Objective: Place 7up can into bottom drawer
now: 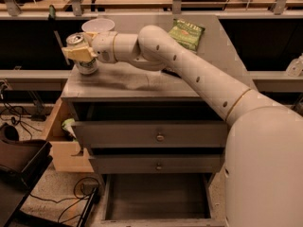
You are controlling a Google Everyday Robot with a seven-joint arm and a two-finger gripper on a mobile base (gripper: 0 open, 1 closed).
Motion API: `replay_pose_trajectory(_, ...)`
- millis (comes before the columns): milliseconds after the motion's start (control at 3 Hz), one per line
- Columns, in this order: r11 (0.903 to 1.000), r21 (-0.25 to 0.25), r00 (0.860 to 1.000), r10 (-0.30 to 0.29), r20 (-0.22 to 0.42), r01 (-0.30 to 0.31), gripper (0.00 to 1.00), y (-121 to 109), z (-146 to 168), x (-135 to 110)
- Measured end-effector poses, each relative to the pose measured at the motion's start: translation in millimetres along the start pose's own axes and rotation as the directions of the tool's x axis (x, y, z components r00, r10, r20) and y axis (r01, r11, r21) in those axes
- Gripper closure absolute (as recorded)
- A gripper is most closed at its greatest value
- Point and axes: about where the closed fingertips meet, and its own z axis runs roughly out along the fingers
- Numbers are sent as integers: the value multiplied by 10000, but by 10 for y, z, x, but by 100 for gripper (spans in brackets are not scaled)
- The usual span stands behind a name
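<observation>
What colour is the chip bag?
The bag is green, camera view; the gripper grips the 7up can.

A grey cabinet (132, 84) stands on a speckled floor (52, 188) with a wooden box (59, 150) beside it and dark shelves behind. The gripper (77, 54) is above the cabinet top's left end.
</observation>
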Motion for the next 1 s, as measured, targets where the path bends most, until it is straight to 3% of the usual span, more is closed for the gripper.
replay_pose_trajectory(333,10000,-42,10000,3,6,-3,100,18,23,-2)
replay_pose_trajectory(667,9999,-21,9996,-169,237,170,100,136,-120,-141)
replay_pose_trajectory(1000,9977,115,9946,-675,792,668,100,517,-489,-476)
